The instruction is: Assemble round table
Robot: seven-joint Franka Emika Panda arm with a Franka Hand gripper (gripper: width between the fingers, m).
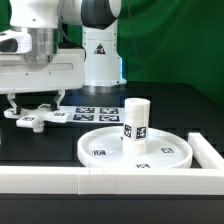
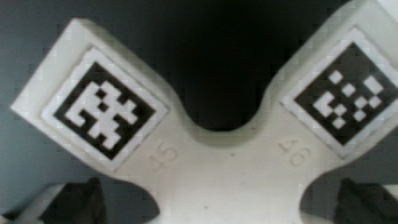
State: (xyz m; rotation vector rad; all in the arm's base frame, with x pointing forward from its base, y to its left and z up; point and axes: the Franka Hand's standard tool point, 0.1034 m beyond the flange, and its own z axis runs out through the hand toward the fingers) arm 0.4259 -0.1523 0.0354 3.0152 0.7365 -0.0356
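Cross-shaped piece [image 2: 199, 150] w/ arms cut off, end effector [image 1: 35, 106] grip unclear

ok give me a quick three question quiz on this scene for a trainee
1. True or false: the leg stands upright on the round disc.
2. Which part does the gripper hang over? A the cross-shaped piece; B the round disc; C the marker board.
3. Fill in: the wrist view shows ___ square markers on the cross-shaped piece.
Key: 1 true; 2 A; 3 two.
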